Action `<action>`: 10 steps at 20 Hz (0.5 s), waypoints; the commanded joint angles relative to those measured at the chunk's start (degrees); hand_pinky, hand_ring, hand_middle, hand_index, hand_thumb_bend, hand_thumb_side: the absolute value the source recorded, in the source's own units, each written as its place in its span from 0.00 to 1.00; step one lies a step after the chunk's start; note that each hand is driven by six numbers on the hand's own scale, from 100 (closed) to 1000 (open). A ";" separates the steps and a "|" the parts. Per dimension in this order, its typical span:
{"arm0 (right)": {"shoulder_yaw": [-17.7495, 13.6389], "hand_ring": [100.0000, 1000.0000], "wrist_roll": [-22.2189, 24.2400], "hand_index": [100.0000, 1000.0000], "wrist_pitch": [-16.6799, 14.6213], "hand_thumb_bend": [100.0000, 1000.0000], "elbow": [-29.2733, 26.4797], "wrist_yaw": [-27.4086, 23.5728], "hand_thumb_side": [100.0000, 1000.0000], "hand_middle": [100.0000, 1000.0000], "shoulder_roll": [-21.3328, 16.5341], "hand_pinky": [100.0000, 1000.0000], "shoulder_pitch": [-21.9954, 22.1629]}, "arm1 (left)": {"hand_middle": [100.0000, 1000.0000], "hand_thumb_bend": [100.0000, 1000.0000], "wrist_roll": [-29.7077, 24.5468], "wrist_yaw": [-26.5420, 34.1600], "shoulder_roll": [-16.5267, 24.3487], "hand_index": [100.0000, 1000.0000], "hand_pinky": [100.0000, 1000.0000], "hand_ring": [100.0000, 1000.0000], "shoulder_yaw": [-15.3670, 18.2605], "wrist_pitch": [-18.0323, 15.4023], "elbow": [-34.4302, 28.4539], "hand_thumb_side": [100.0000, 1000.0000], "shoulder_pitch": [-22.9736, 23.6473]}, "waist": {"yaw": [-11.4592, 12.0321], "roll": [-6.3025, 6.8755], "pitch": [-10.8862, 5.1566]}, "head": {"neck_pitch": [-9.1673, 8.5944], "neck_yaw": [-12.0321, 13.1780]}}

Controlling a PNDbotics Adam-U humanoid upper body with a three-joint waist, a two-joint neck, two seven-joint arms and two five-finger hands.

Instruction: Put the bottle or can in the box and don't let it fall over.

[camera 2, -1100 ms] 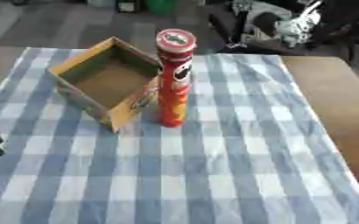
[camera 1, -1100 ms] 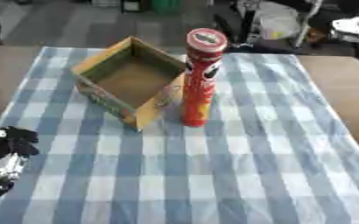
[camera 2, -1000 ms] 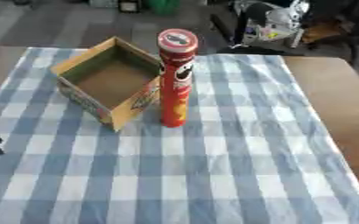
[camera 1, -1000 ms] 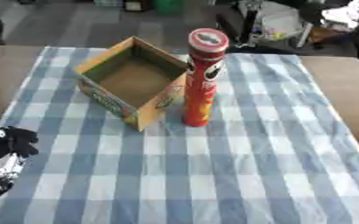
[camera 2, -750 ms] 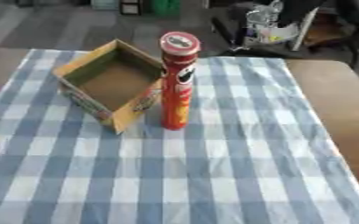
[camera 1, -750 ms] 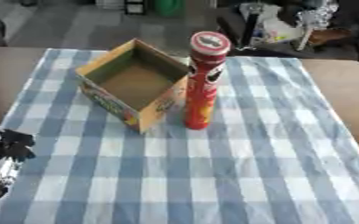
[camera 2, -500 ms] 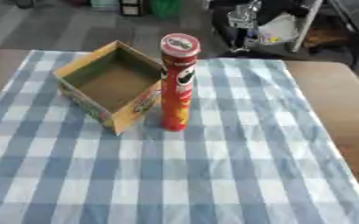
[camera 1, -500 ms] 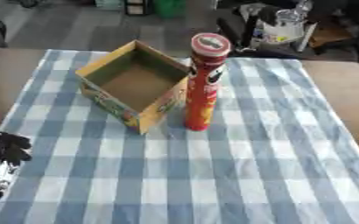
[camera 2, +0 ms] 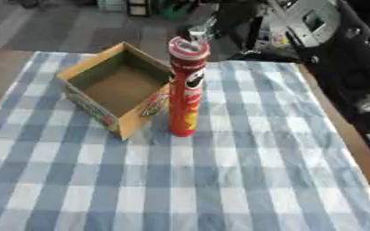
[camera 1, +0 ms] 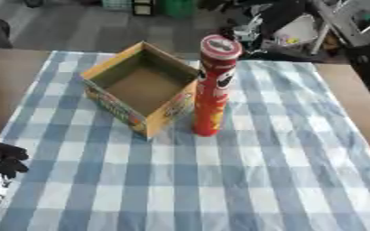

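Red can (camera 1: 213,88) upright beside box (camera 1: 141,92) — left hand (camera 1: 2,160) at cloth's left edge, fingers unclear.

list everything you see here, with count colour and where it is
crisp can: one, red with a red lid, standing upright on the cloth just right of the box, outside it
box: one, open cardboard, tan inside with printed sides, left of centre on the table, nothing in it
tablecloth: one, blue and white check, covering most of the table
table: one, brown, showing at the left and right edges of the cloth
clutter behind the table: dark shapes on the floor, too unclear to name
left hand: one, black, at the lower left edge, fingers unclear, holding nothing
right hand: at the upper right
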 commanded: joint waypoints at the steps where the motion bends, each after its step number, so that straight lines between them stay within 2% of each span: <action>1: 0.13 0.99 0.62 1.00 0.03 0.03 0.49 1.68 0.68 1.00 0.14 0.95 -0.93 | 0.53 0.00 -0.19 0.34 0.34 0.66 0.61 0.50 -0.04 -0.07 -0.78 0.47 -0.85 | 0.06 0.33 -0.47 | -0.60 -0.18; 10: 1.22 1.00 0.91 1.00 -1.04 0.07 0.90 6.20 0.67 1.00 1.51 0.98 -0.34 | 0.53 0.00 -0.18 0.34 0.19 0.66 0.61 0.50 0.00 -0.09 -0.65 0.47 -0.88 | 0.38 0.42 -0.38 | -0.60 -0.15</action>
